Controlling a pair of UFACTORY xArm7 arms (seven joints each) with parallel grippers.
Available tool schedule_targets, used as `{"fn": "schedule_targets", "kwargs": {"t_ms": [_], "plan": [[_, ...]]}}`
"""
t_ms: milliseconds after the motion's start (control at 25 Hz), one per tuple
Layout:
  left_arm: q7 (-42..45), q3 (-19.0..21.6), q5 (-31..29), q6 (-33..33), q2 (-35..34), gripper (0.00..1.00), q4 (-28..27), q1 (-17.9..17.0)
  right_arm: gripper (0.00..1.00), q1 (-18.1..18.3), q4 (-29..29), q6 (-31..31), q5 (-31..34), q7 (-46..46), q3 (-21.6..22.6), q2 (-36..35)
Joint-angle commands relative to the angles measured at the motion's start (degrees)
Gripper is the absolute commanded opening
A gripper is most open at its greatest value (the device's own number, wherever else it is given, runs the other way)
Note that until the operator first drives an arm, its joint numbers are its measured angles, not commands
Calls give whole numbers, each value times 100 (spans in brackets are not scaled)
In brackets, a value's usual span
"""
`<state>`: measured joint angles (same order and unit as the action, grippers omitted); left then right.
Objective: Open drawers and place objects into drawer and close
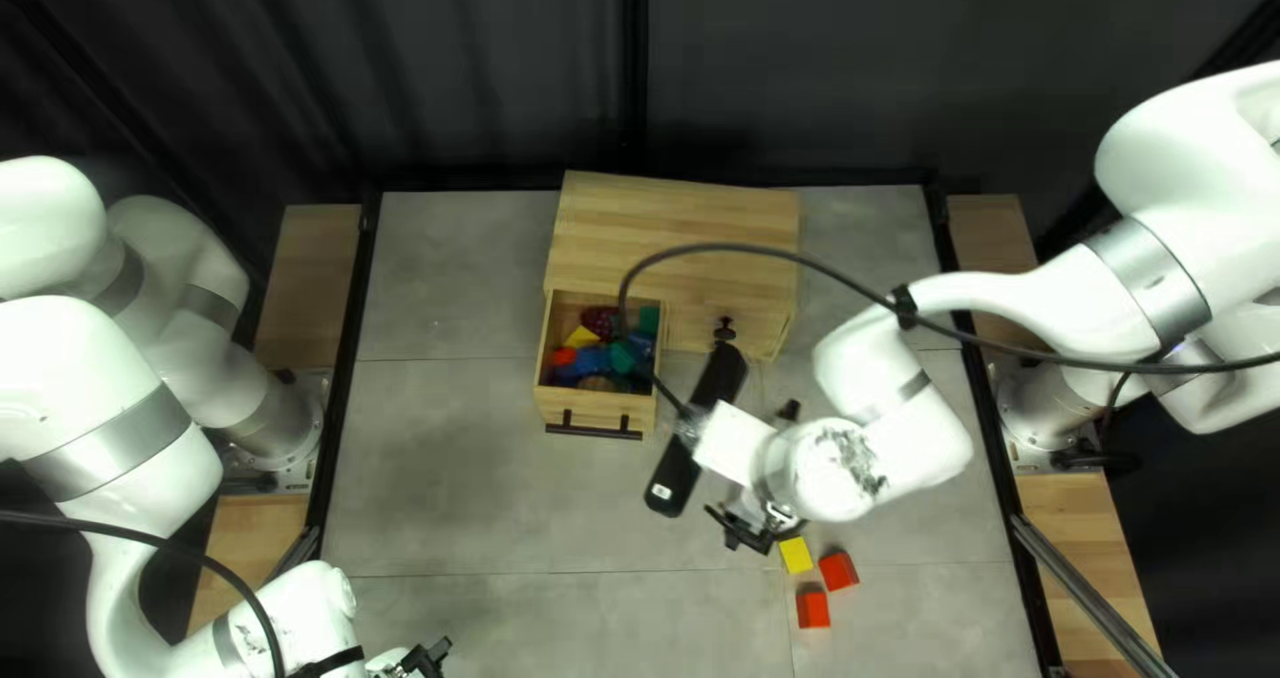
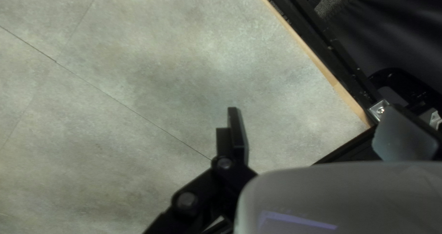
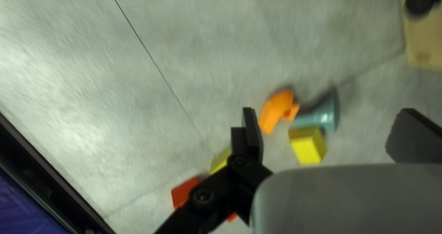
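Note:
In the top left view, my right gripper is over the table beside a yellow block and two red blocks. The wooden cabinet has its left drawer pulled out, holding several coloured objects. My left gripper is at the near left. In the right wrist view, my right gripper stands open above a yellow block, a teal funnel-shaped piece and an orange piece. Only bare table shows under my left gripper, open, in its wrist view.
A black knob is on the cabinet's front, right of the open drawer. The right arm's cable loops across the cabinet. A black rail with a wooden strip edges the table in the left wrist view.

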<state>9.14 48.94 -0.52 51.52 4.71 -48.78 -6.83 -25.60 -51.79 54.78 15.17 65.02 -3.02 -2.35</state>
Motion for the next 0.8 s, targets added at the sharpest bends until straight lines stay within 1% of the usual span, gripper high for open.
{"fn": "schedule_targets", "kwargs": {"t_ms": [40,240,360,480,640,800], "plan": [[0,0,0,0,0,100,0,0,100,-3,486,-295,-173,260,7,192],[0,0,0,0,0,100,0,0,100,16,989,-708,-428,699,-10,371],[0,0,0,0,0,100,0,0,100,40,1157,-896,-543,981,-33,421],[0,0,0,0,0,100,0,0,100,52,1294,-1039,-704,1397,-38,432],[0,0,0,0,0,100,0,0,100,20,1541,-1380,-862,2115,2,421],[0,0,0,0,0,100,0,0,100,-20,1827,-1771,-807,2756,61,429]]}}
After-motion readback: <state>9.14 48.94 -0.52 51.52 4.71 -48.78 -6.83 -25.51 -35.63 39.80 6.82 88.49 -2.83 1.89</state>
